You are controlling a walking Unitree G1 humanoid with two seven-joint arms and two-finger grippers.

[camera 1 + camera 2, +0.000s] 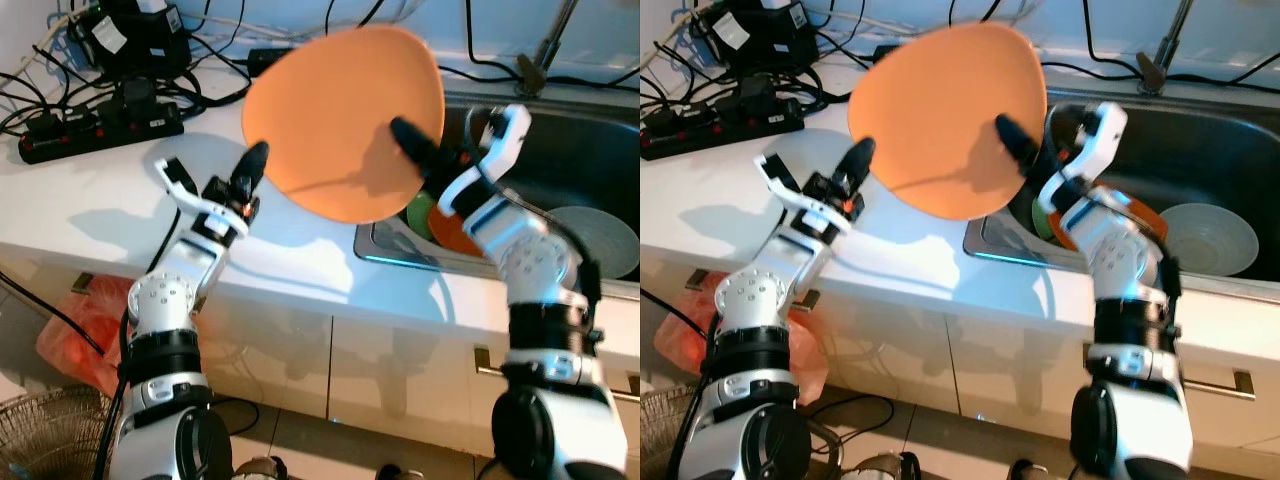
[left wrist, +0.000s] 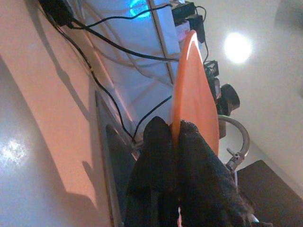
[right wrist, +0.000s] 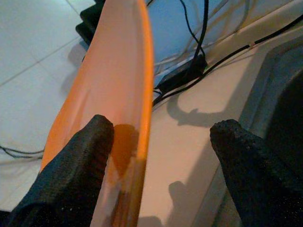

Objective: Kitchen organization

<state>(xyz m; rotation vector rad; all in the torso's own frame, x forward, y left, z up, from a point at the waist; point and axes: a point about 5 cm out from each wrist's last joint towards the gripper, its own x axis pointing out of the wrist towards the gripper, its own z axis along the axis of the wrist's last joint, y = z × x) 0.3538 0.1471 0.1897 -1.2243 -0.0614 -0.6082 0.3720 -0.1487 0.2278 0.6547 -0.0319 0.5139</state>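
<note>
A large orange plate (image 1: 345, 120) is held upright in the air above the white counter (image 1: 90, 210), beside the sink's left edge. My left gripper (image 2: 174, 130) is shut on the plate's lower left rim, which shows edge-on between its two black fingers. My right gripper (image 3: 163, 130) is at the plate's right side and stands open. One of its fingers (image 1: 408, 140) rests against the plate's face, and the other is well apart from it over the sink.
Black power strips (image 1: 100, 130) and tangled cables lie at the counter's back left. The steel sink (image 1: 590, 170) holds a grey dish (image 1: 600, 235), an orange dish (image 1: 450, 238) and a green one (image 1: 420, 212). A tap (image 1: 535, 60) stands behind. A red bag (image 1: 80, 320) and wicker basket (image 1: 50, 430) sit on the floor.
</note>
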